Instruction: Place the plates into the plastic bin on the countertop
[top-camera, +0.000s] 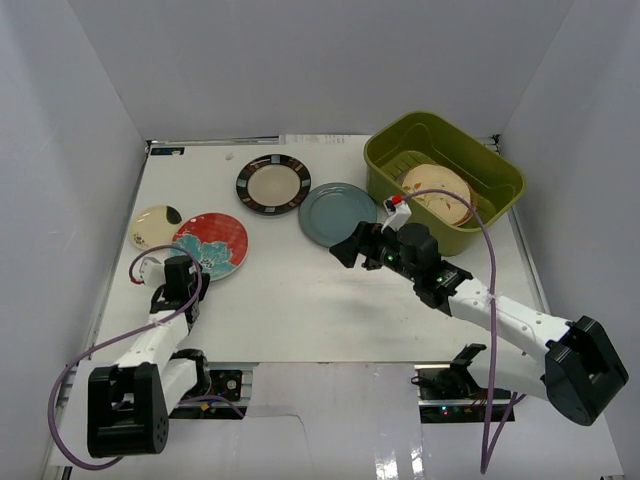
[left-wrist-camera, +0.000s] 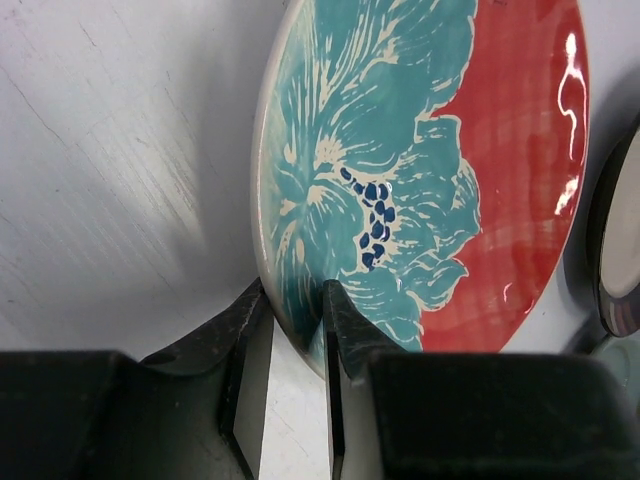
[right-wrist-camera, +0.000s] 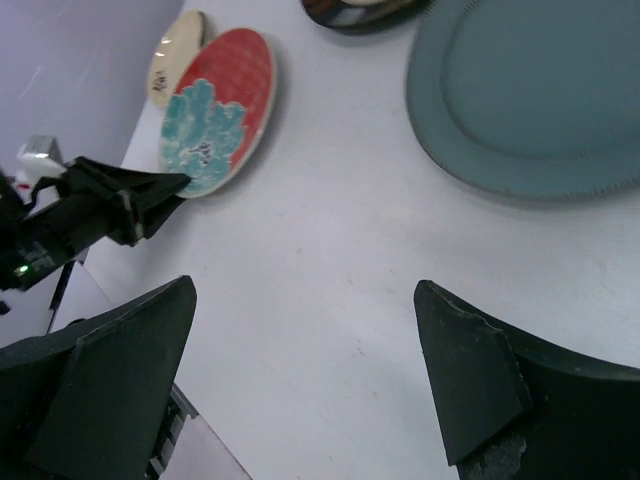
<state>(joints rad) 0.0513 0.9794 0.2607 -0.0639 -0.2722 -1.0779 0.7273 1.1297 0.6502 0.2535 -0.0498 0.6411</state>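
Two sets of jaws. The left jaws are drawn narrow across the near rim of the floral plate, one finger outside the edge and one on the painted face. It looks like a pinch at the very lip. The right jaws are spread wide and hold nothing, over bare surface just below the teal plate.

The floral plate sits left of centre in the overhead view. The small cream plate is against its left edge. The bin is at upper right, well apart.

My reading of the step: securing the floral plate. Seat the pinch fully before lifting, because the glazed rim may pivot or slip. Raise it away from the cream plate, then carry it level across to the bin.

Unclear:
- Whether the plate has left the surface.
- Contact under the outer finger.
- How many plates lie in the bin. One patterned plate shows.
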